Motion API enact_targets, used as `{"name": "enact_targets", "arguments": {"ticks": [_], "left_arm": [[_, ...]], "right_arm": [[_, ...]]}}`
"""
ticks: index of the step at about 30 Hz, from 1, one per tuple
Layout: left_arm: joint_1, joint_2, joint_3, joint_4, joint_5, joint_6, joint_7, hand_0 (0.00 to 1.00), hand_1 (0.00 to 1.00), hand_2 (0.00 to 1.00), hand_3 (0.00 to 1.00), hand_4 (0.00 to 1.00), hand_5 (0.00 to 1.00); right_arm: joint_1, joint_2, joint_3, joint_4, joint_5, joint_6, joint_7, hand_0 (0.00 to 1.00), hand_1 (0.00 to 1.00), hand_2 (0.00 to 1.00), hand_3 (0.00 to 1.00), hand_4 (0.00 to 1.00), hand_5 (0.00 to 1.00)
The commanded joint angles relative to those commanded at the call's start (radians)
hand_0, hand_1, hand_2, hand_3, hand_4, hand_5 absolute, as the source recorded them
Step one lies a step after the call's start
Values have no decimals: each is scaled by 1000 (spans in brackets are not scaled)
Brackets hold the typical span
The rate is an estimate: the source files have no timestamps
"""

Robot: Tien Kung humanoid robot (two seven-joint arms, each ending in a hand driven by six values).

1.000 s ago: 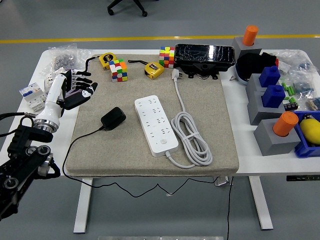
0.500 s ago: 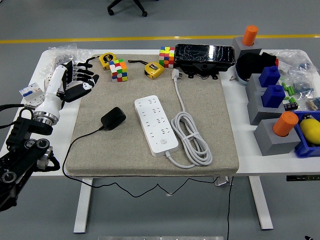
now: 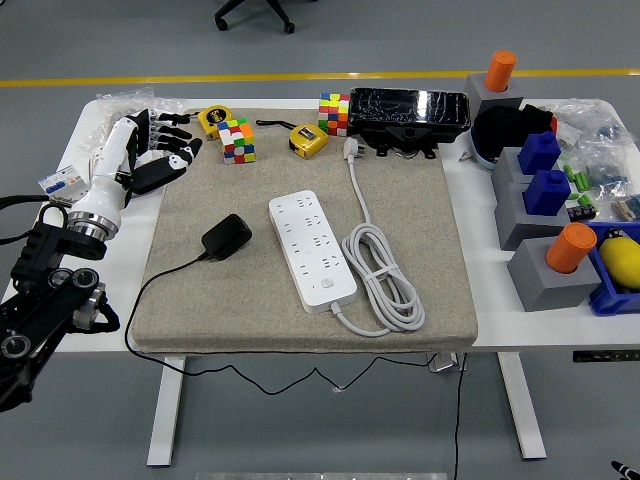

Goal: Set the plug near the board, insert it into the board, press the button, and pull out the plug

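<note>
Left hand [image 3: 160, 150] over the far left corner of the grey mat [image 3: 240, 310], fingers spread and loose, holding nothing, palm turned toward the middle of the table [image 3: 480, 250]. White forearm and black arm running from it down to the lower left corner. Right hand out of view.

Black plug [image 3: 227, 236] lying on the mat, well apart from the hand and just left of the white power strip [image 3: 311, 250], not touching it. Thin black cord trailing from the plug off the mat's near edge and sagging under the table.

Power strip lying lengthwise near the mat's middle, round button at its near end, all sockets empty. White cable [image 3: 381, 268] coiled just right of it, with its own white plug resting near the far edge.

Along the far edge: two colourful cubes [image 3: 238, 139], two yellow tape measures [image 3: 308, 139], a black shiny box [image 3: 409, 109]. On the right side of the table: grey blocks with orange [image 3: 571, 247] and blue [image 3: 547, 190] pegs.
</note>
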Motion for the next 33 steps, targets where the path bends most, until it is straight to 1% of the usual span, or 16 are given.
{"name": "enact_targets", "arguments": {"ticks": [12,20,33], "left_arm": [[5,-8,4,3,3,-3,4,501,519,527,581,753,191],[19,-13,5,7,6,-5,8,501,518,527,581,752,191],[24,-29,6,6,9,-7,10,500,518,527,581,752,191]], "right_arm": [[-4,5,6,1,1,-1,0,576,636,628,553,895,427],[-12,14,26,-6,-1,-1,0,576,636,628,554,895,427],[-18,22,50,-21,1,-1,1,578,635,628,554,896,427]]}}
